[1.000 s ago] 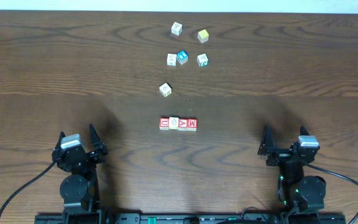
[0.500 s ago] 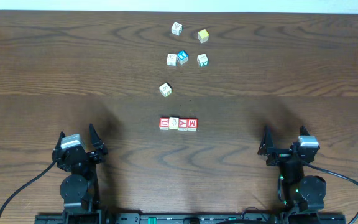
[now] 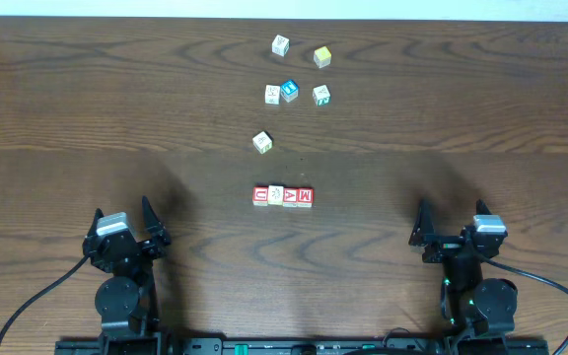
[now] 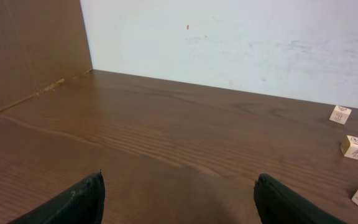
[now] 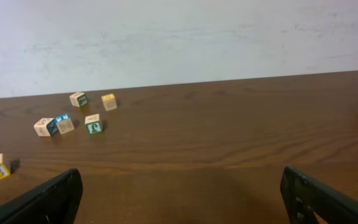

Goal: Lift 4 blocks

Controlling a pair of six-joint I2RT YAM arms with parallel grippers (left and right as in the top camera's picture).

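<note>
Four blocks lie side by side in a short row at the table's middle in the overhead view: a red U block (image 3: 260, 196), a pale cream block (image 3: 275, 195), a red A block (image 3: 290, 197) and a red M block (image 3: 306, 197). My left gripper (image 3: 123, 211) rests near the front left, well away from the row, open and holding nothing (image 4: 179, 186). My right gripper (image 3: 451, 211) sits at the front right, also far from the row, open wide and holding nothing (image 5: 179, 180). Neither wrist view shows the row.
Loose cubes lie farther back: a cream one (image 3: 261, 142), a white one (image 3: 272, 94), a blue one (image 3: 289, 91), a green-marked one (image 3: 321, 95), another white (image 3: 280, 45) and a yellow one (image 3: 322, 56). A brown panel (image 4: 30, 50) stands at the left.
</note>
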